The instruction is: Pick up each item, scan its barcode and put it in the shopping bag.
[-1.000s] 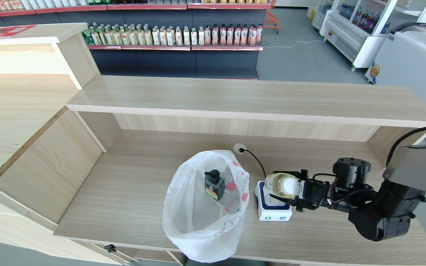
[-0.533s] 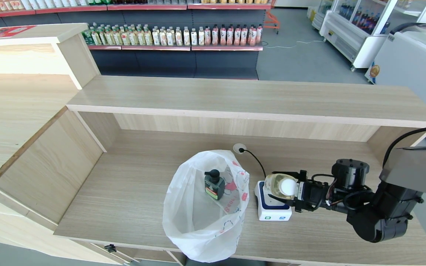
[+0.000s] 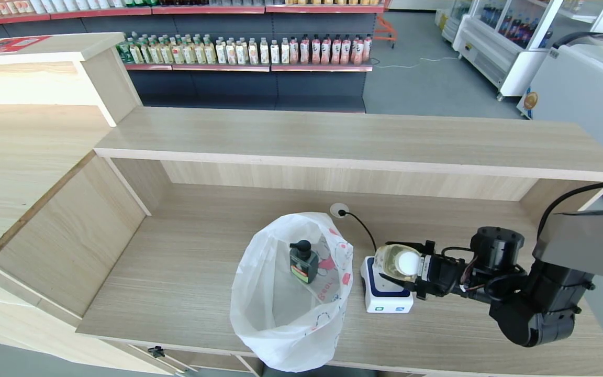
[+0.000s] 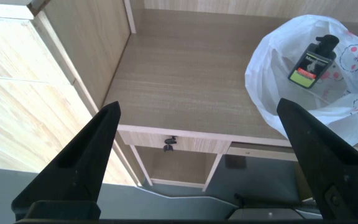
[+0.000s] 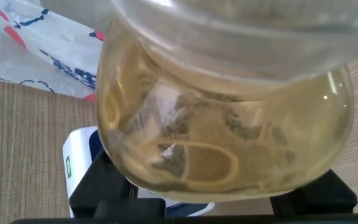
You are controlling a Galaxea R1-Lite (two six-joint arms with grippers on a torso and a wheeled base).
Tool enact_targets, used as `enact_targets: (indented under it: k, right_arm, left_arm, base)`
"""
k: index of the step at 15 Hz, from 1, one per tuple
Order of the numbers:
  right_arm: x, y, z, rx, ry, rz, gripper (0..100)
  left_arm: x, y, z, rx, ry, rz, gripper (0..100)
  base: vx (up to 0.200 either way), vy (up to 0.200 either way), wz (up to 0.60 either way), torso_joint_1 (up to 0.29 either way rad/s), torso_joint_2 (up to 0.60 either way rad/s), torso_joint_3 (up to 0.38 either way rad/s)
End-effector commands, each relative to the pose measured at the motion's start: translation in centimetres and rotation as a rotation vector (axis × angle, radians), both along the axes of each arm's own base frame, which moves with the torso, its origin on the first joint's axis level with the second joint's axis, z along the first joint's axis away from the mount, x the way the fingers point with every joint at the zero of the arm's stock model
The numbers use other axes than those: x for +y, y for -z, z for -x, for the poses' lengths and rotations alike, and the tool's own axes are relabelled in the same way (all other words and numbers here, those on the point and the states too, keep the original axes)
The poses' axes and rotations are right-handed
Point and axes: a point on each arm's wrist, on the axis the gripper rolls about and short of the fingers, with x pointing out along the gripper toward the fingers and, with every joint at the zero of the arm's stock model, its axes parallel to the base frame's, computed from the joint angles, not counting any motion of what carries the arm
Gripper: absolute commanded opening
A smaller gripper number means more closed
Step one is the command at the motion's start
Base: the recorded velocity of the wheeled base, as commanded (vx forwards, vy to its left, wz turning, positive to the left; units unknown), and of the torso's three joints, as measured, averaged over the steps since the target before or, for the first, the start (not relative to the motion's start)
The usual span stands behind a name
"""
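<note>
My right gripper point(image 3: 397, 264) is shut on a clear jar of yellowish liquid with a white lid point(image 3: 400, 262), held roughly upright just above the white and blue barcode scanner point(image 3: 385, 294). The right wrist view looks at the jar point(image 5: 229, 118), with the scanner point(image 5: 82, 180) under it. To the scanner's left the white shopping bag point(image 3: 265, 298) stands open with a dark pump bottle point(image 3: 303, 262) inside. My left gripper point(image 4: 204, 155) is open, hanging off the counter's near left side, with the bag point(image 4: 272, 68) and the pump bottle point(image 4: 314, 59) beyond it.
The scanner's black cable point(image 3: 360, 226) runs back to a round port point(image 3: 339, 210) in the counter top. A raised wooden ledge point(image 3: 354, 139) closes the far side and a side panel point(image 3: 71, 235) the left. Store shelves and freezers stand behind.
The right arm has shifted only slightly; the jar stays over the scanner. Bag and pump bottle are unmoved.
</note>
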Motion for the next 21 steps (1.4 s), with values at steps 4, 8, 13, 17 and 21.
enact_targets:
  k: [4,8,13,17,21]
  right_arm:
    - [-0.5,-2.7,1.1,0.103,0.077,-0.182,0]
    - [-1.3,-6.7,3.2,0.244,0.325,-0.431,0]
    - [-1.6,-8.4,6.9,0.363,0.336,-0.536,0]
    - [-0.8,-8.6,8.8,0.426,0.299,-0.557,0]
    - [-0.1,-8.0,10.3,0.512,0.28,-0.561,0]
  left_arm:
    - [0.0,0.0,0.0,0.0,0.0,0.0,100]
    - [0.0,0.0,0.0,0.0,0.0,0.0,100]
    - [0.0,0.0,0.0,0.0,0.0,0.0,100]
    - [0.0,0.0,0.0,0.0,0.0,0.0,100]
    - [0.0,0.0,0.0,0.0,0.0,0.002,100]
  base:
    - [0.0,0.0,0.0,0.0,0.0,0.0]
    - [0.0,0.0,0.0,0.0,0.0,0.0]
    - [0.0,0.0,0.0,0.0,0.0,0.0]
    - [0.0,0.0,0.0,0.0,0.0,0.0]
    - [0.0,0.1,0.0,0.001,0.0,0.0]
